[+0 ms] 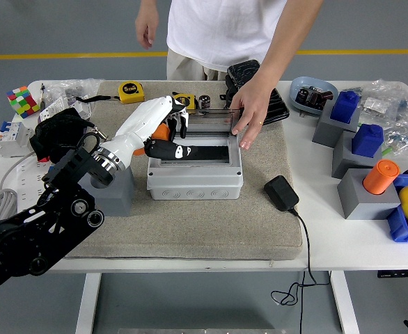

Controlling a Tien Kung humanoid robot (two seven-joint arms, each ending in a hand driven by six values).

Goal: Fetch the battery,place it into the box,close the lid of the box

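The orange battery [160, 131] sits clasped in the left hand [163, 132], over the left end of the grey box [195, 177]. Just right of the hand the clear lid [214, 120] stands open.

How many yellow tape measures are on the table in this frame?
2. One tape measure lies at the mat's far left corner; the other tape measure sits behind the box, partly hidden by the left hand. Others may be hidden among the clutter.

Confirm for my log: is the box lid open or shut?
Open: the lid stands up behind the box, its dark inside showing.
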